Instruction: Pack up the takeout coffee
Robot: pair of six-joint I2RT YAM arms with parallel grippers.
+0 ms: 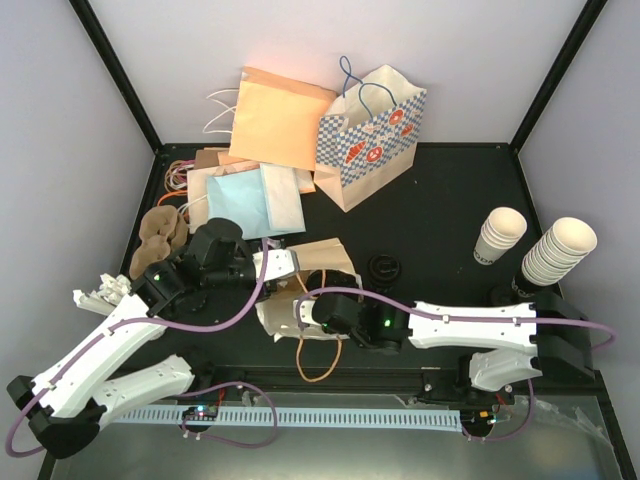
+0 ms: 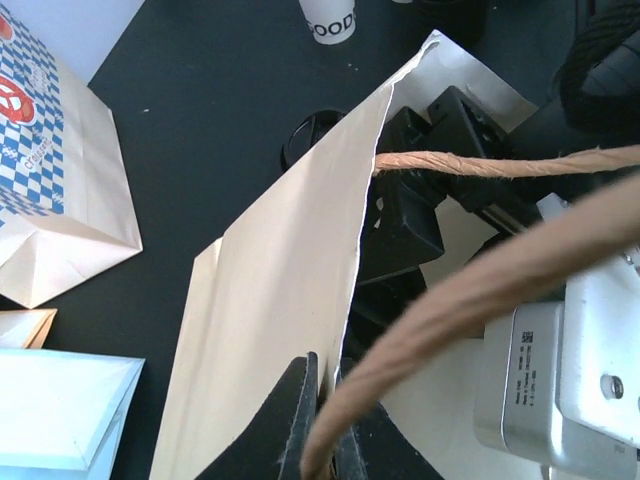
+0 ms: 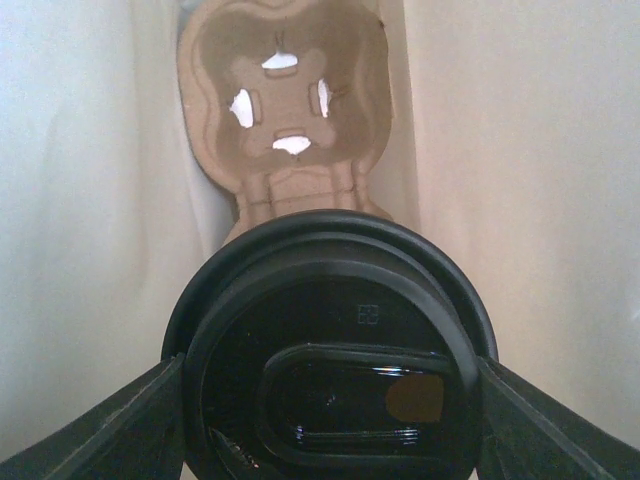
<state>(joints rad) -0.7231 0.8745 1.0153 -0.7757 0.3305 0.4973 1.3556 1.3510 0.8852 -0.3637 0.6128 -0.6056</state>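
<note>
From above, a paper bag stands upright on the black tabletop, with the left pincer at its mouth, the right arm reaching inside, and a loose black lid just beside it. The left wrist view shows the left pincer clamped shut on the bag's edge beside its twisted paper handle. In the right wrist view, the right pincer is open around the takeout coffee inside the bag, with a cardboard cup carrier just ahead.

Partial "GOOD" on white cup
</note>
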